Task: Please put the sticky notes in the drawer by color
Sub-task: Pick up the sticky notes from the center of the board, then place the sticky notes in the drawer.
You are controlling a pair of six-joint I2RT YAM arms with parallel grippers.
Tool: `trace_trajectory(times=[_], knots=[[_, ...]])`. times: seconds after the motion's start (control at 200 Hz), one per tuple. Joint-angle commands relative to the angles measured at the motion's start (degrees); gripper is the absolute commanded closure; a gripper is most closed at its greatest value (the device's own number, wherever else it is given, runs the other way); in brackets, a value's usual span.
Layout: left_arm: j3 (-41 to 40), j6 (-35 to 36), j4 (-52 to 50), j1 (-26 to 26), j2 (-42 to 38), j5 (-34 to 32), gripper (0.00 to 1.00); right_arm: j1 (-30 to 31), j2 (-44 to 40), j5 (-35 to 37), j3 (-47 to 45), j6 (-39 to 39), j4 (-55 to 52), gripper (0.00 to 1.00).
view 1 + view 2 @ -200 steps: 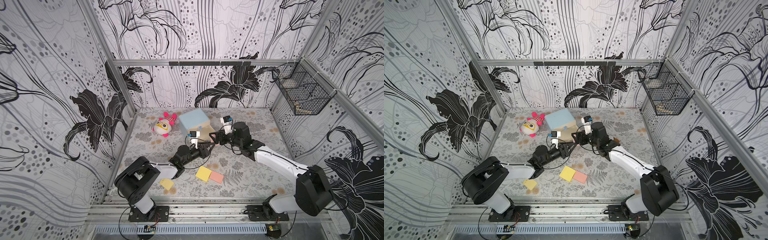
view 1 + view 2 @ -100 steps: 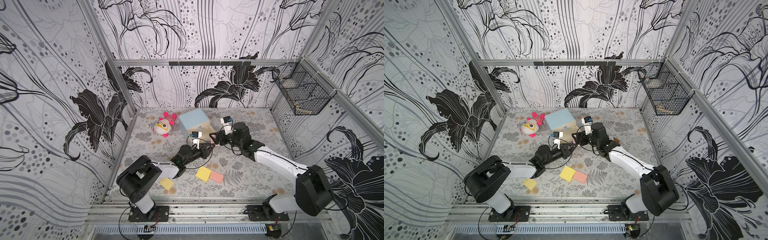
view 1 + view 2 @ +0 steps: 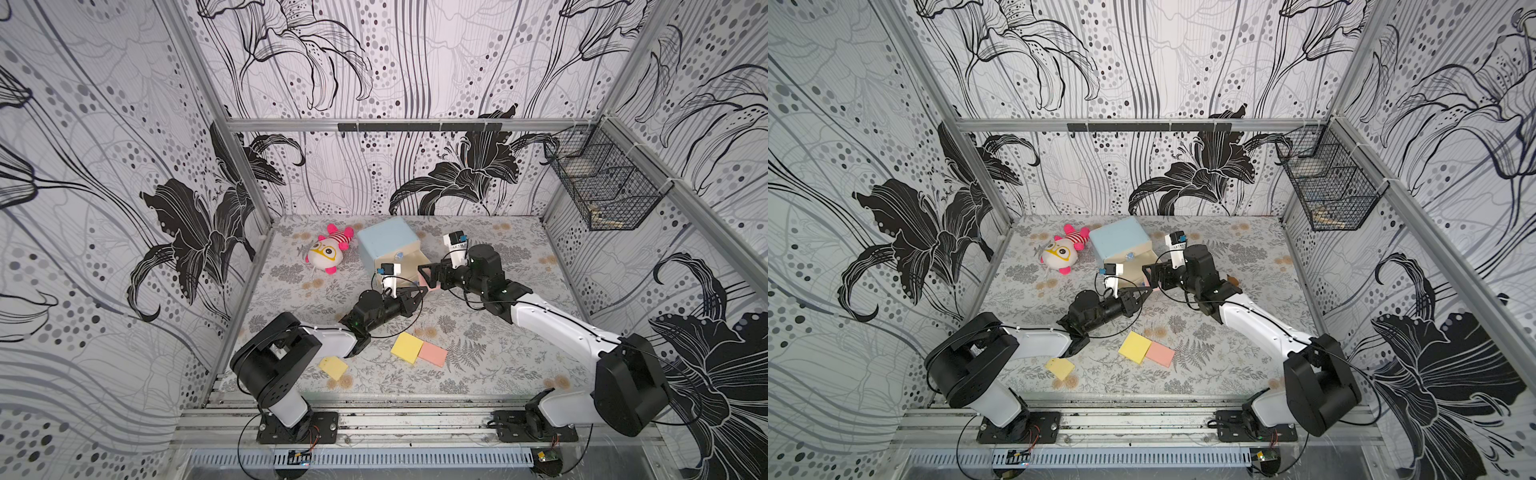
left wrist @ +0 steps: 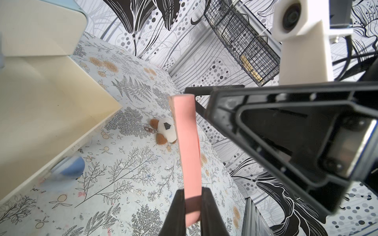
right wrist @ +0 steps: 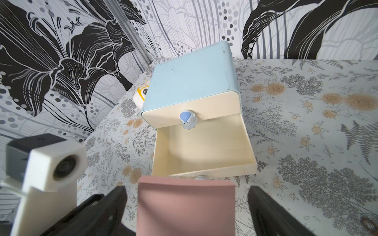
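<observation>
The pale blue drawer (image 3: 386,237) stands at the back of the table. Its top drawer is closed, and the one below (image 5: 202,153) is pulled out and empty. In front of it my left gripper (image 4: 192,196) is shut on the edge of a salmon pink sticky note pad (image 4: 187,143), held on edge above the table. My right gripper (image 5: 187,194) is open, with a finger on each side of that pad (image 5: 184,208), both clear of it. A yellow pad (image 3: 407,348), a pink pad (image 3: 433,354) and another yellow pad (image 3: 333,367) lie near the front.
A pink and white plush toy (image 3: 328,255) lies left of the drawer. A small brown and white plush (image 4: 164,130) lies on the mat beyond the held pad. A wire basket (image 3: 602,195) hangs on the right wall.
My left gripper has shut on the pink pad. My right gripper has opened wider and let the pad go.
</observation>
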Motion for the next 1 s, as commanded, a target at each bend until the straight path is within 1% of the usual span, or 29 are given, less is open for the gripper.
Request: trace_trajectory(times=[0.0, 0.22, 0.33, 0.421, 0.616, 0.766, 0.846, 0.991], knots=[[-0.8, -8.2, 1.8, 0.7, -2.3, -3.5, 1.00, -0.2, -3.7, 4.3, -1.0, 0.1, -0.1, 0.01], [-2.5, -27.2, 2.8, 1.2, -3.1, -8.1, 1.00, -0.3, -7.4, 12.9, -2.2, -0.3, -1.9, 0.01], [-3.2, -35.6, 2.1, 2.7, -3.1, -7.9, 1.00, -0.3, -7.6, 13.7, -2.9, -0.6, -2.3, 0.01], [-3.7, -39.6, 2.2, 4.3, -3.2, -7.5, 1.00, -0.3, -7.4, 13.4, -3.2, -0.4, -2.2, 0.01], [-4.0, -43.7, 3.3, 7.6, -2.4, -6.7, 1.00, -0.3, -7.4, 13.4, -4.2, -0.1, -1.5, 0.01], [-2.6, -46.1, 6.6, 9.5, 1.1, -2.6, 1.00, -0.3, -7.3, 13.8, -4.0, -0.3, -1.9, 0.01], [-2.2, -47.4, 8.4, 9.8, 2.8, -1.7, 1.00, -0.3, -7.1, 13.9, -3.9, -0.4, -1.9, 0.01], [-2.2, -48.5, 8.8, 9.8, 3.9, -1.0, 1.00, -0.4, -6.4, 14.0, -3.5, -0.5, -2.0, 0.01]])
